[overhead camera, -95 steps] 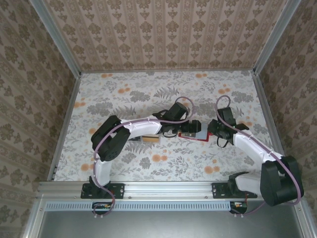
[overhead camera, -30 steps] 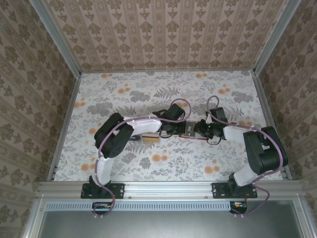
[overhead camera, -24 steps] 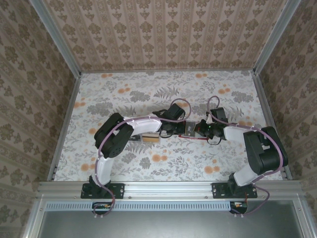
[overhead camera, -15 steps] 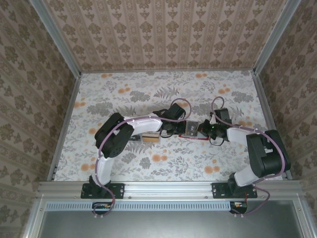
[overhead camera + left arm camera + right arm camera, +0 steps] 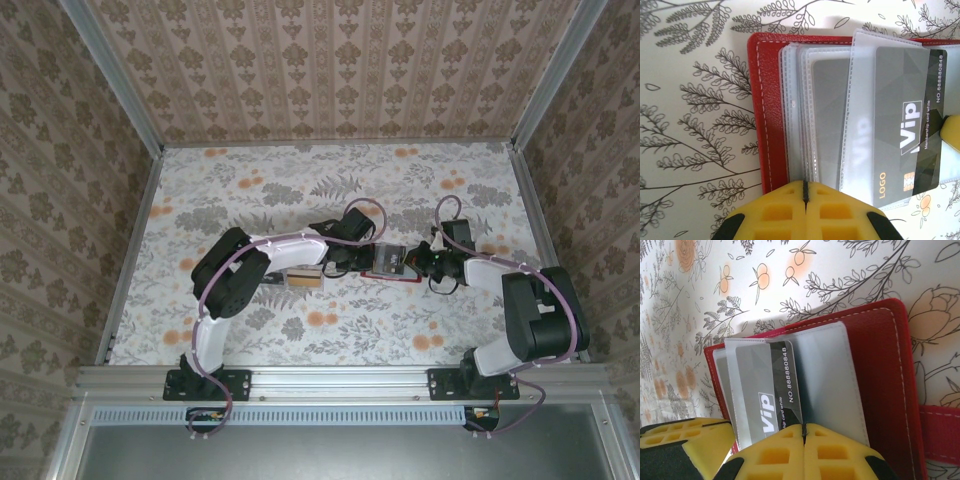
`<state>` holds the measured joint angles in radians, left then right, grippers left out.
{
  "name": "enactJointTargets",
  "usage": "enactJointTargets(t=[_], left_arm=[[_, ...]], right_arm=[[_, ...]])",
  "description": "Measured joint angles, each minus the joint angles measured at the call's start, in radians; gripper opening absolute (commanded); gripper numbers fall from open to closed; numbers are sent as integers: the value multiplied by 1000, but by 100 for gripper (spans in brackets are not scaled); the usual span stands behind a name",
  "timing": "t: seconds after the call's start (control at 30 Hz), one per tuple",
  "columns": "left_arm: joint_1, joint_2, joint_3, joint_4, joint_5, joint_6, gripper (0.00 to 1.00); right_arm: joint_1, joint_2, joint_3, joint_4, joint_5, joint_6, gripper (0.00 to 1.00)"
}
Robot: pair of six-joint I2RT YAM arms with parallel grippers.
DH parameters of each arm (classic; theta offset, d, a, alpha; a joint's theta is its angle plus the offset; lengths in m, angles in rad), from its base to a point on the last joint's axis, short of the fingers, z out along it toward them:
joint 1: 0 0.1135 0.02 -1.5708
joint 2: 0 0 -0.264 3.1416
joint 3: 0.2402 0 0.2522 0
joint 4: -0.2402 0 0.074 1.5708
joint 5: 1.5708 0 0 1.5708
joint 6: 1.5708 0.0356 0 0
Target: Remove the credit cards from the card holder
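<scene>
Retreating rightward since a second ago, my right gripper (image 5: 803, 430) pinches grey credit card (image 5: 905, 125), partly out of sleeve (image 5: 862, 90); left gripper (image 5: 805, 192) clamps red card holder (image 5: 767, 115). Extraction underway.

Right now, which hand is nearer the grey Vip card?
Right. The right hand is shut on the Vip card's exposed edge; the left hand sits shut over the card holder's sleeves, beside the card.
</scene>
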<state>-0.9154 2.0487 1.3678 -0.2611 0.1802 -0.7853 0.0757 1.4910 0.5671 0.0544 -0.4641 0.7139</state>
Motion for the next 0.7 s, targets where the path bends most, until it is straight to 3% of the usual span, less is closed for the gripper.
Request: enactJointTargets(t=[0.2,0.33,0.7], left_arm=[[0,0,57,-55,-32,28,23],[-2,0,95,-62,-39,45,24],[-24,39,163,-61,-20,65,8]], right_arm=[[7,10,0,0,-23,-4,0],[31,10,0,-1,-23,-11,0],[48,21,3,-1,-23,-29,0]])
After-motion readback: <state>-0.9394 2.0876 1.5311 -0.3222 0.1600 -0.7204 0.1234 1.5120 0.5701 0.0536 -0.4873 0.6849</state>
